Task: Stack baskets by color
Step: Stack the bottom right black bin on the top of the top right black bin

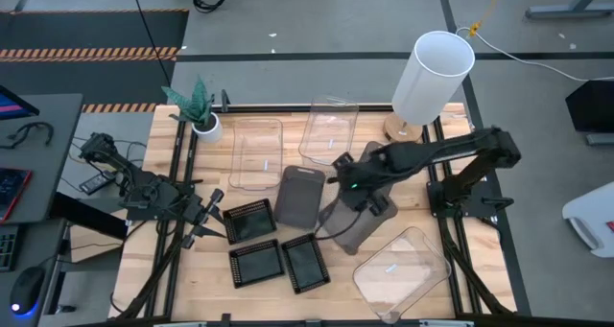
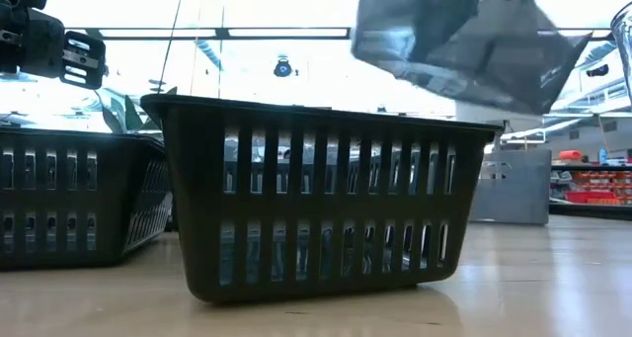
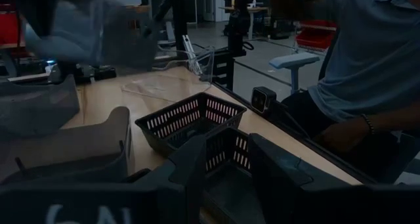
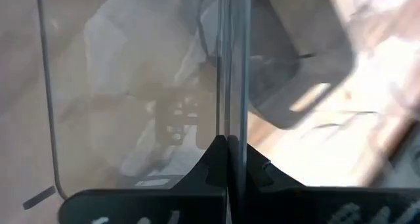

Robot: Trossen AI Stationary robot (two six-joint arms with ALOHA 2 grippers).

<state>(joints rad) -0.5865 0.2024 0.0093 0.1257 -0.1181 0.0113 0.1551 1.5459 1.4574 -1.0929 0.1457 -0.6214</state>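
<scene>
My right gripper (image 1: pixel 351 195) hangs over the table's middle, shut on a smoky grey basket (image 1: pixel 347 227), which shows raised and tilted in the low view (image 2: pixel 464 41). A second smoky grey basket (image 1: pixel 299 195) lies on the table just to its left. Three black mesh baskets (image 1: pixel 249 220) (image 1: pixel 256 262) (image 1: pixel 305 262) stand near the front, bottoms down. Clear baskets rest at the back (image 1: pixel 257 152) (image 1: pixel 328 128) and front right (image 1: pixel 403 269). My left gripper (image 3: pixel 223 168) waits open and level at the left, beside the black baskets. My right gripper pinches one thin wall of the smoky grey basket (image 4: pixel 233 86), near its rim, between the two fingers, one finger (image 4: pixel 210 168) on each face. The fingers slant down from above. The basket hangs tilted below them, lifted clear of the table.
A tall white lamp (image 1: pixel 432 73) stands at the back right and a small potted plant (image 1: pixel 200 111) at the back left. A person (image 3: pixel 374 66) sits beyond the table's edge. Bare wood shows at the front left and far right.
</scene>
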